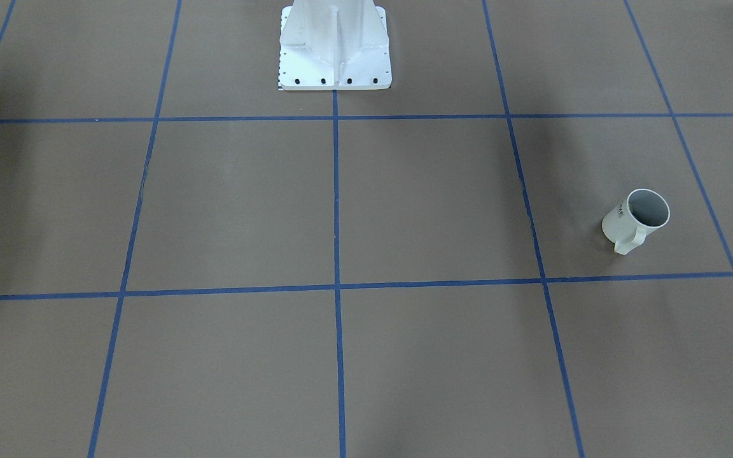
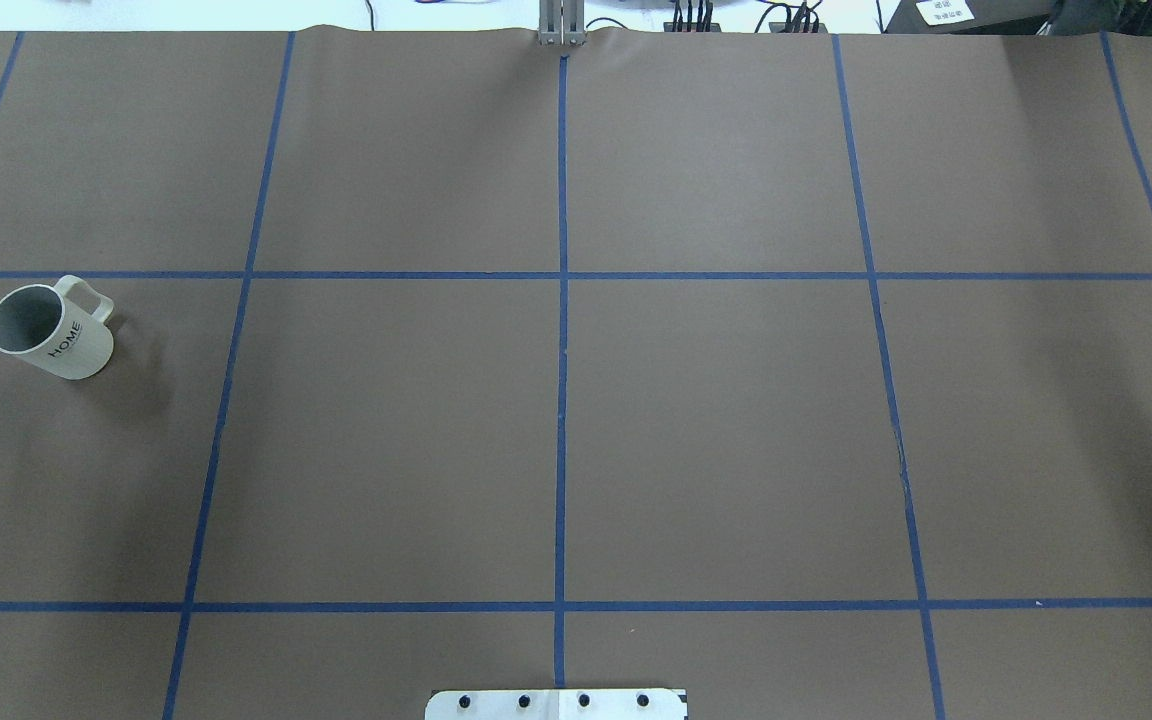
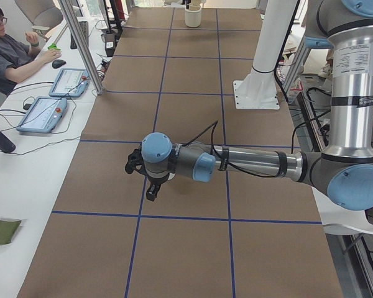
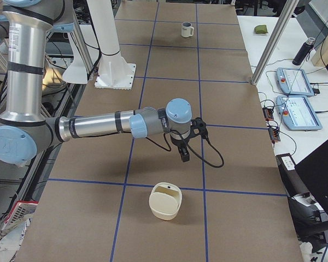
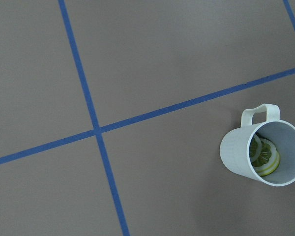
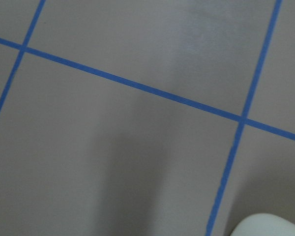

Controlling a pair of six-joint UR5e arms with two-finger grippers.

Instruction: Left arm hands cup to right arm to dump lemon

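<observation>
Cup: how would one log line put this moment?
cup: upright on table | lemon: in cup | left gripper: off cup, jaws unclear | right gripper: away, jaws unclear | handover: not begun

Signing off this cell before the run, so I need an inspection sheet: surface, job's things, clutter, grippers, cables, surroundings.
Surface: brown table with a blue tape grid; no spills seen.
Job's things: cup upright at the robot's left end, lemon slice inside.
Clutter: cream tub at the right end; otherwise nothing seen.
Grippers: left gripper and right gripper hang above the table, apart from the cup; open or shut cannot be told.
Cables: black cable loops off the right wrist; wires at the far edge.
Surroundings: person seated at a side bench with pendants, bottle, green cloth.
</observation>
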